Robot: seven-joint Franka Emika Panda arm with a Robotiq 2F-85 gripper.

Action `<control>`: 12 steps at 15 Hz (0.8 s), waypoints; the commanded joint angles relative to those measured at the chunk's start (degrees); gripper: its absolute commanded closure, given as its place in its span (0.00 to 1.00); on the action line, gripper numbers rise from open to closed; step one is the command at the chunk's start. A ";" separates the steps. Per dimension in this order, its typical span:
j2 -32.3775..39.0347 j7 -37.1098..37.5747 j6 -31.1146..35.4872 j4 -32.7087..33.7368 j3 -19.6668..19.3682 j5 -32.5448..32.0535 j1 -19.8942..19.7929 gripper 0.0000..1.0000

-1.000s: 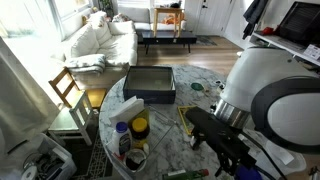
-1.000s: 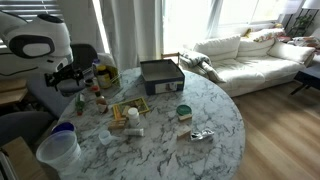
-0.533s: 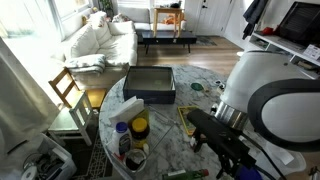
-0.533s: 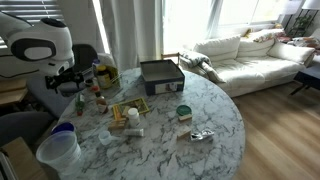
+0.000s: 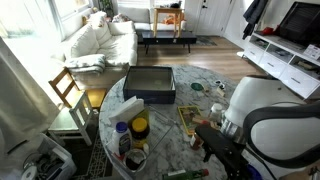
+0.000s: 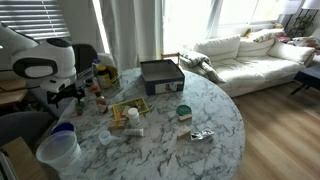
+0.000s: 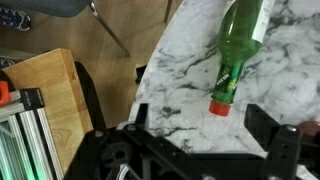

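In the wrist view a green bottle (image 7: 238, 45) with a red cap (image 7: 220, 107) lies on its side on the white marble table (image 7: 180, 85), the cap pointing toward my gripper. The gripper (image 7: 205, 128) hovers over the table's edge just short of the cap, open, with nothing between its black fingers (image 7: 266, 125). In both exterior views the white arm (image 5: 270, 125) (image 6: 42, 68) reaches over the table's rim, and the gripper (image 5: 214, 143) hangs low above it.
A black box (image 5: 150, 84) (image 6: 161, 75) sits at the table's far edge. Jars and bottles (image 5: 132, 132) cluster at one side, with a green-lidded tin (image 6: 183, 112), a wrapper (image 6: 202, 134) and a blue-lidded tub (image 6: 58, 146). A wooden chair (image 5: 68, 88), a sofa (image 6: 250, 55) and wooden floor (image 7: 60, 85) surround the table.
The arm has sunk lower and drawn back toward the table's rim in both exterior views. The gripper stays open and the objects on the table have not moved.
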 commanded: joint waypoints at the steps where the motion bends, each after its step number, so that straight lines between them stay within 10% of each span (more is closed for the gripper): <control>1: 2.71 -2.83 6.39 -1.70 0.75 4.66 0.86 0.15; 5: 6.37 -4.43 11.29 -1.34 1.64 7.80 1.37 0.49; 12: 11.68 -6.26 17.97 0.29 2.88 10.36 2.05 0.00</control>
